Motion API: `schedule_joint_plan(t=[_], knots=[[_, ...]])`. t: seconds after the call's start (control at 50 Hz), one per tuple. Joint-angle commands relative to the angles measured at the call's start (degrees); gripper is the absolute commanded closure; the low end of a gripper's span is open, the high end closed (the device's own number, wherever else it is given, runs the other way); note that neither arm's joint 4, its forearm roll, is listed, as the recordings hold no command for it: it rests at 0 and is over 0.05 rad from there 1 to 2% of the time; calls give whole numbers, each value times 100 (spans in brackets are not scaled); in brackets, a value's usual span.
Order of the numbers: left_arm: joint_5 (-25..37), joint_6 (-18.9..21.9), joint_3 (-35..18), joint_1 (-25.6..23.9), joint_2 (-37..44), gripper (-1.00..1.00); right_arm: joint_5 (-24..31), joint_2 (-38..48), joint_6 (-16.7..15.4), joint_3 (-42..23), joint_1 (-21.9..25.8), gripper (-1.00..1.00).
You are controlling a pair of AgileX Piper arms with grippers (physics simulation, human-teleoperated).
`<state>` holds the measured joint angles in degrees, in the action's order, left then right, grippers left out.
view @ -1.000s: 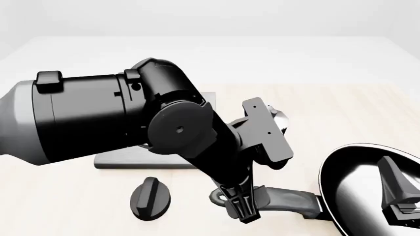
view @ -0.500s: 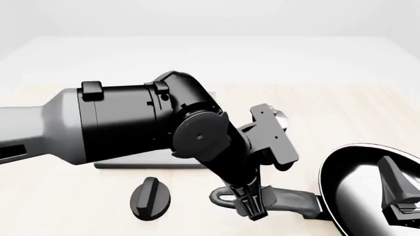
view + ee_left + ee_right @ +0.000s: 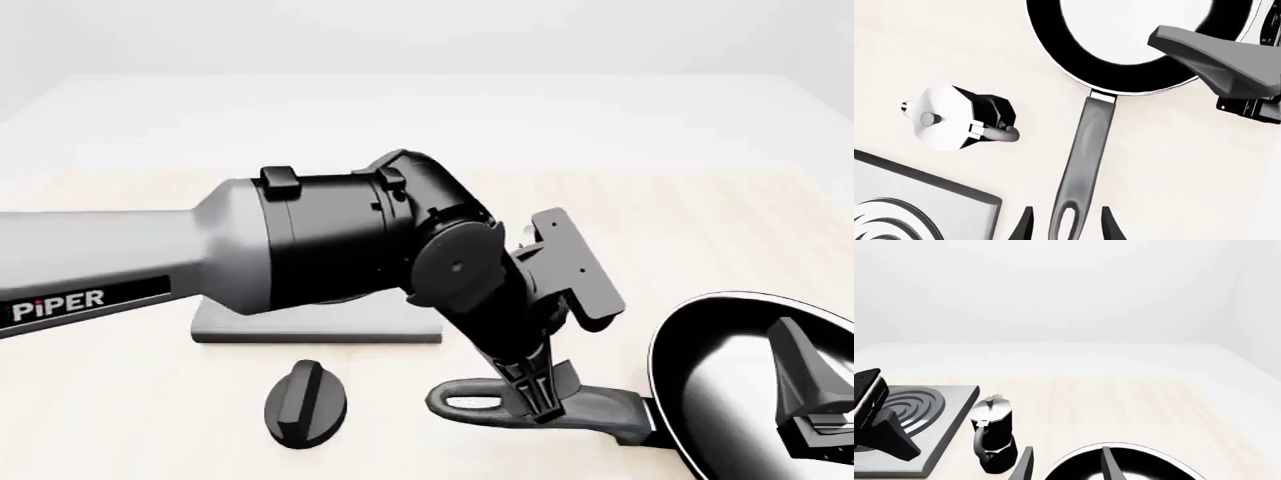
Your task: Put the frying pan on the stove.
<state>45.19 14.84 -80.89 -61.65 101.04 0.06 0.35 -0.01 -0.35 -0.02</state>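
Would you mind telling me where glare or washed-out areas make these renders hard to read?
Left wrist view: the frying pan interior reflects almost pure white, and the moka pot lid is blown out. Front view: the pan's glossy interior mirrors the right gripper. Right wrist view: the pale background is featureless.

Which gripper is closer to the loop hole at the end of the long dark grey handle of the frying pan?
Left. The left gripper is above the dark grey handle near its loop end. The right gripper hangs over the glossy black frying pan bowl, away from the loop.
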Motion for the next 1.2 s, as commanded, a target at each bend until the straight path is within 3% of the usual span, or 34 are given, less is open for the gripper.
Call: schedule_joint_plan(t=[0.02,0.22,0.54,1.2], knots=[[-40,41,-339,50,419,-100,0,0,0,0,-1,-100],[-166,-44,-342,17,576,-100,0,0,-1,0,0,-100],[-546,-369,75,-290,486,-100,0,1,0,0,0,-100],[-795,-522,194,-92,843,-100,0,0,0,0,-1,-100]])
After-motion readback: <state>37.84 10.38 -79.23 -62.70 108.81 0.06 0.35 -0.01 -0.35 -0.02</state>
